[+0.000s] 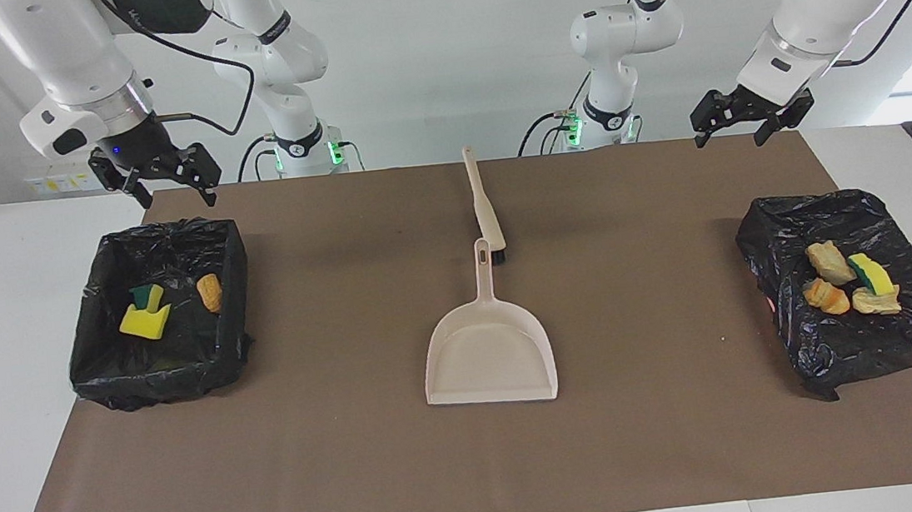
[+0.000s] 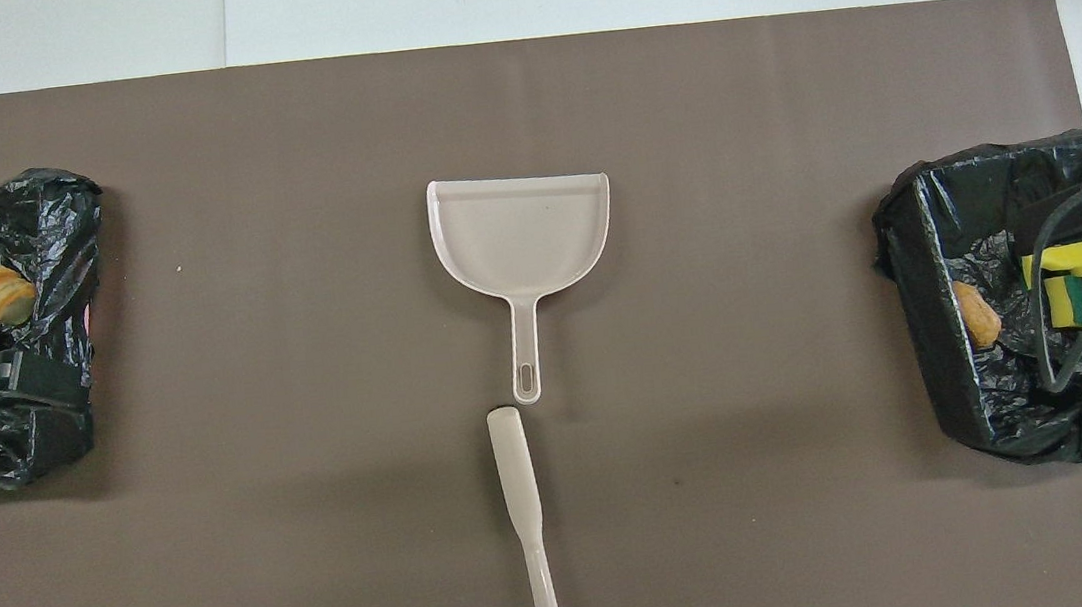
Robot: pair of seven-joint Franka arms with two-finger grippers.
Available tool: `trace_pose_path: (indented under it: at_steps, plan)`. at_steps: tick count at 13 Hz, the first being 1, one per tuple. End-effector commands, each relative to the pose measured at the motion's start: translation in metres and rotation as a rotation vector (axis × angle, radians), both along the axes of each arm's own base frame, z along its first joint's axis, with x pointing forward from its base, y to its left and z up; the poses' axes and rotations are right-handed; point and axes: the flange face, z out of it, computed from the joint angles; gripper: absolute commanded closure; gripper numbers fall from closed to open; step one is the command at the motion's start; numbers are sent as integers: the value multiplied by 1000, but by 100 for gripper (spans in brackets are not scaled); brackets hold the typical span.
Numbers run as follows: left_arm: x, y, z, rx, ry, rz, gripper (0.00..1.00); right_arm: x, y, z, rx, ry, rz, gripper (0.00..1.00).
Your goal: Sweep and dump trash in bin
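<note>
While the overhead view shows both grippers only in part, the facing view shows the left gripper (image 1: 753,127) and right gripper (image 1: 157,178) raised, fingers apart, empty. Crinkled black bags line two bins at the mat's ends: the trash (image 1: 850,280) lies below the left gripper, more scraps (image 1: 145,313) below the right. A smooth beige dustpan (image 1: 489,357) and brush (image 1: 485,207) lie mid-mat.

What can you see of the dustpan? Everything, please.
The dustpan is beige plastic, one piece: a shallow, raised-rim scoop and a straight handle with a hanging slot at its tip. It looks empty and lies flat on the brown mat mid-table, handle toward the robots, its tip close to the brush head; contact unclear. No gripper is near it.
</note>
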Motion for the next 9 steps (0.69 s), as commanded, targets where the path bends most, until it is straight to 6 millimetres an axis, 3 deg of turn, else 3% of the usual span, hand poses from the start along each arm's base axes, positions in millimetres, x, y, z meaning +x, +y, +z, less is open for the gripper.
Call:
trace_pose_path:
  at_steps: [1,9]
  plan:
    - [3,5,24,-18,-110,12,0,0,1,4,-8,11,-19,0]
    - [7,-1,44,-45,-193,83,0,0,-3,5,6,2,-23,0]
